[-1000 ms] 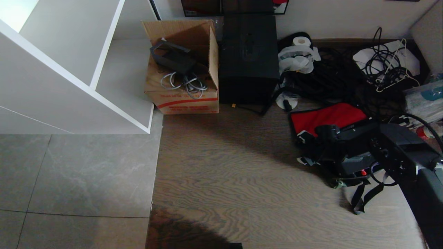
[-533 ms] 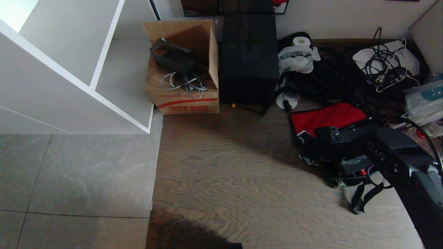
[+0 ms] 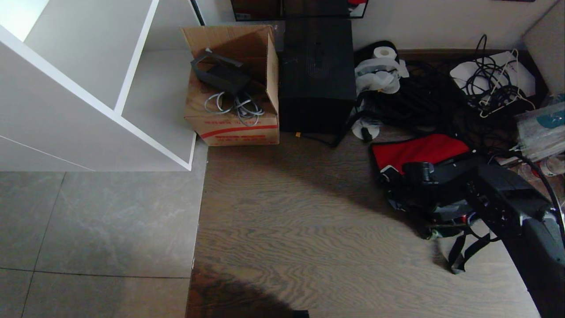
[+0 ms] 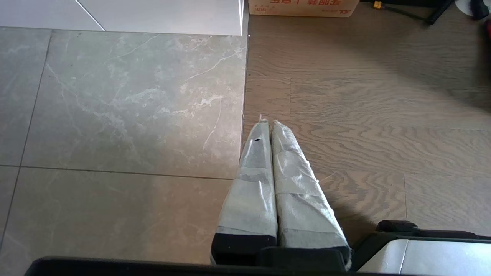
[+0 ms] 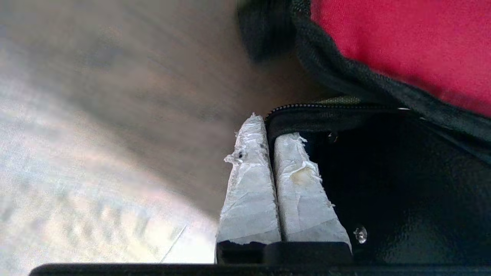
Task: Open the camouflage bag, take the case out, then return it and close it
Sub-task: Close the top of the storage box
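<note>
Inside, smooth red lining, rough black zipper edge.

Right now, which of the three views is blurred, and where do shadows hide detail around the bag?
Right wrist view: the floor is smeared with blur, while the right gripper fingers and red lining are fairly sharp. Head view: sharp, but the camouflage bag is dark beneath the right arm, and a broad shadow crosses the wood floor. Left wrist view: clear and evenly lit, left gripper casting a small shadow.
</note>
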Controlling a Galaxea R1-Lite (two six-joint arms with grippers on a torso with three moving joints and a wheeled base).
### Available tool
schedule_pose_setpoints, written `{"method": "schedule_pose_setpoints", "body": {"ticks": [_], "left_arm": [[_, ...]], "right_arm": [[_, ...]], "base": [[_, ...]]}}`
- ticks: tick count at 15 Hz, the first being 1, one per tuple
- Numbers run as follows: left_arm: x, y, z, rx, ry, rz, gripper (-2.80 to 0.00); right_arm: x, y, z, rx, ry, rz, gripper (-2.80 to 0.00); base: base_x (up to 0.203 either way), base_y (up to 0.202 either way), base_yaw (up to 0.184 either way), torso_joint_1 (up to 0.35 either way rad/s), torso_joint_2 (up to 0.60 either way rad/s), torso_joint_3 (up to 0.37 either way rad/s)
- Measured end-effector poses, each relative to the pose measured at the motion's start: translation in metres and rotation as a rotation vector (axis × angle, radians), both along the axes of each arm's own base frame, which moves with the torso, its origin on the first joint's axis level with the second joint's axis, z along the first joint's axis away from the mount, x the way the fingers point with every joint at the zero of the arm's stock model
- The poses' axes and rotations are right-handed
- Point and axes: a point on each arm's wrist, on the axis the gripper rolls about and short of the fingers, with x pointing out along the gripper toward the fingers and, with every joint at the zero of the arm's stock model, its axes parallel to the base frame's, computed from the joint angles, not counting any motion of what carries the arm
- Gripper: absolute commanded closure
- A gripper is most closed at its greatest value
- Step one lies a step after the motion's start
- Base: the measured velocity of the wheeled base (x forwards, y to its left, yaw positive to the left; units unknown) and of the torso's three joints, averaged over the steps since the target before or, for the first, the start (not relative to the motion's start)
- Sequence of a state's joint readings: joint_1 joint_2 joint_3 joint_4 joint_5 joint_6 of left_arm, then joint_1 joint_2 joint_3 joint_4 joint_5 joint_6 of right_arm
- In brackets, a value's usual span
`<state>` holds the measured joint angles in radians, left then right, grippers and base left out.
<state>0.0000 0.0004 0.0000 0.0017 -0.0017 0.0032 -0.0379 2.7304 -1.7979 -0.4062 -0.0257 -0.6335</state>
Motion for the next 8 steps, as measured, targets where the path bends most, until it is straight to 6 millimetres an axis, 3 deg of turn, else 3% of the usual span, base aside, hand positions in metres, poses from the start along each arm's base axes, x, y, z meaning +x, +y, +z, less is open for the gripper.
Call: {"method": "schedule_pose_setpoints", "body": {"ticks": [4, 8], "left_arm": [[0.000, 0.000, 0.000, 0.000, 0.001, 0.000, 0.00], [0.000, 0.000, 0.000, 0.000, 0.001, 0.000, 0.00]], "right_arm": [[-0.016, -0.003, 0.018, -0.022, 0.000, 0.021, 0.00], [-0.042, 0.000, 0.059, 0.005, 0.000, 0.080, 0.00]], "base": [[0.000, 0.000, 0.000, 0.000, 0.00, 0.000], [0.000, 0.000, 0.000, 0.000, 0.00, 0.000]]}}
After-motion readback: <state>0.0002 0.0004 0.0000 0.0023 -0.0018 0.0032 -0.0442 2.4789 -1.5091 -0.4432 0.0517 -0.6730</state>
